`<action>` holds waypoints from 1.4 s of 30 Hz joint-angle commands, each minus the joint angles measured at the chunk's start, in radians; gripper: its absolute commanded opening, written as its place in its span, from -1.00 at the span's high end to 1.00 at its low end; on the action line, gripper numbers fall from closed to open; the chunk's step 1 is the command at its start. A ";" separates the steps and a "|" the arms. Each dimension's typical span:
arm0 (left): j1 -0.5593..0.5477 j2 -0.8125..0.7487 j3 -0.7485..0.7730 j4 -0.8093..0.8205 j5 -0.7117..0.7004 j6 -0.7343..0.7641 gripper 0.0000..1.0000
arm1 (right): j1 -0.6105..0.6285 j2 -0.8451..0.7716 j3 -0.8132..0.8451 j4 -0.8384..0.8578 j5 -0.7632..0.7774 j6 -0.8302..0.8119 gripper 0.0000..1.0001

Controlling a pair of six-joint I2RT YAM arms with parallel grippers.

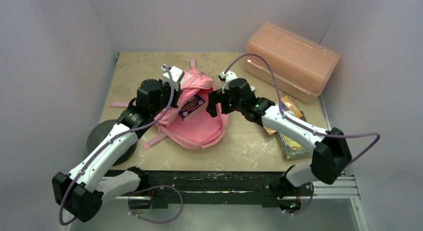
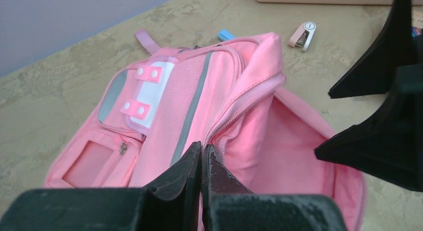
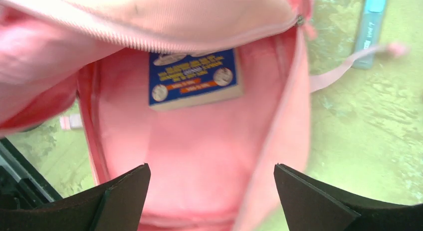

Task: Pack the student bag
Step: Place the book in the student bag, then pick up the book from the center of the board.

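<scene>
- Beige table (image 1: pixel 149 76) carries everything; we judge packing to be under way, with one item in.
- At its far right corner sits an orange plastic box (image 1: pixel 292 59), apart from the work.
- Mid-table, slightly left, lies the student bag (image 1: pixel 199 126), its flap lifted.
- Near the right edge wait spare books (image 1: pixel 292 136); we would fetch one next, which calls for swinging right and closing on a thin cover.
- Inside the bag's mouth lies a blue book (image 3: pixel 193 77).
- Over that mouth hovers the right gripper (image 3: pixel 212 167), jaws wide and empty.
- Our left gripper (image 2: pixel 203 148) pinches the zip edge, holding the flap up.
</scene>
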 commanded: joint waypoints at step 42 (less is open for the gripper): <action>0.019 0.073 0.072 -0.125 -0.003 -0.142 1.00 | -0.573 -0.797 -0.798 -0.055 0.009 0.764 -0.98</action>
